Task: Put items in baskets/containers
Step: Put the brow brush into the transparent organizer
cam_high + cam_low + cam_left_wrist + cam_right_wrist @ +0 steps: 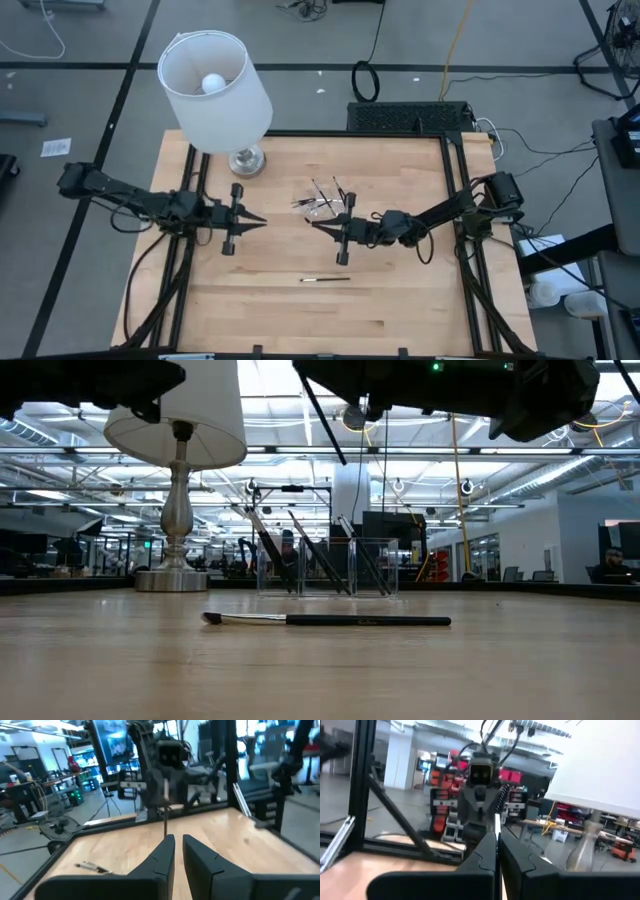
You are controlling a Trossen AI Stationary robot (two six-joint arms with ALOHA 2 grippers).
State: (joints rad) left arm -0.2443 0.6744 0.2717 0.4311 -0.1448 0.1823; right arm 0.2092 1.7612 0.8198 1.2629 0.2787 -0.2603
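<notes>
A clear container (325, 203) (327, 567) stands at mid-table with several dark brushes leaning in it. One more brush (325, 279) (325, 620) lies flat on the wood nearer the front edge. My right gripper (314, 223) (497, 836) hovers just in front of the container, pointing toward the table's left, shut on a thin brush (165, 822) (322, 418). Facing it from the left, my left gripper (262, 220) (178, 840) hangs above the table with a narrow gap between its fingers and nothing in it. My right gripper pinches the thin brush between its two fingers, somewhere along its shaft (496, 825). The fingers come nearly level from the table's right and lie across the brush. The brush stands roughly upright, sticking out above and below the fingers, clear of the table.
A lamp with a white shade (215, 80) stands on its metal foot (245, 160) at the far left of the table. A black frame (452, 200) runs along the table's sides. Bare wood lies in front of the lying brush.
</notes>
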